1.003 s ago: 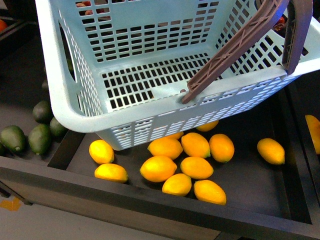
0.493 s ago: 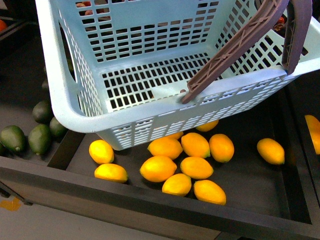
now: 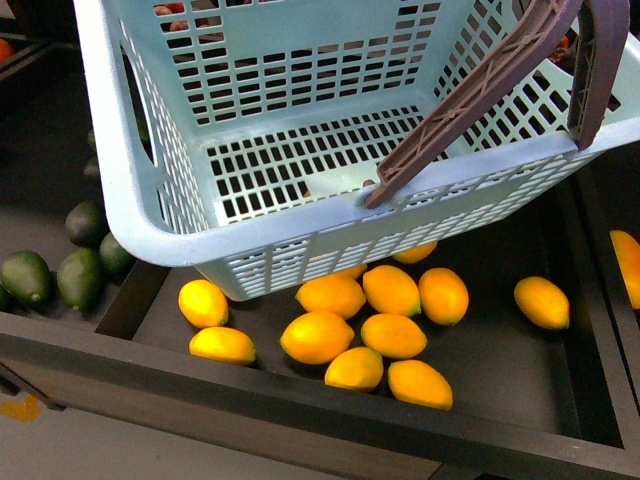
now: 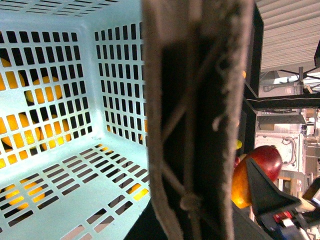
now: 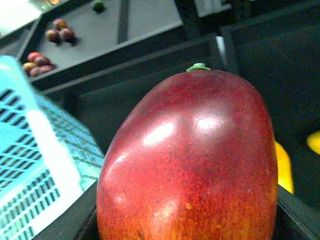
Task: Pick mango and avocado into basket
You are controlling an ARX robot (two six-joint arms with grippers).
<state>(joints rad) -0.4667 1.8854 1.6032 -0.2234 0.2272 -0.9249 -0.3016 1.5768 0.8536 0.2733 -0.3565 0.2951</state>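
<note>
Tilting basket (image 3: 300,225), tray (image 3: 490,350) w/ yellow fruit (image 3: 393,335), mango (image 5: 190,160) held

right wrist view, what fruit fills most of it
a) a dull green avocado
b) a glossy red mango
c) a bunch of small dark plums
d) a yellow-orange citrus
b: a glossy red mango, shading to orange near its lower end, takes up most of the picture, with the pale teal basket beside it.

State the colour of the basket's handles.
The handles are brown; clearest in the front view.
</note>
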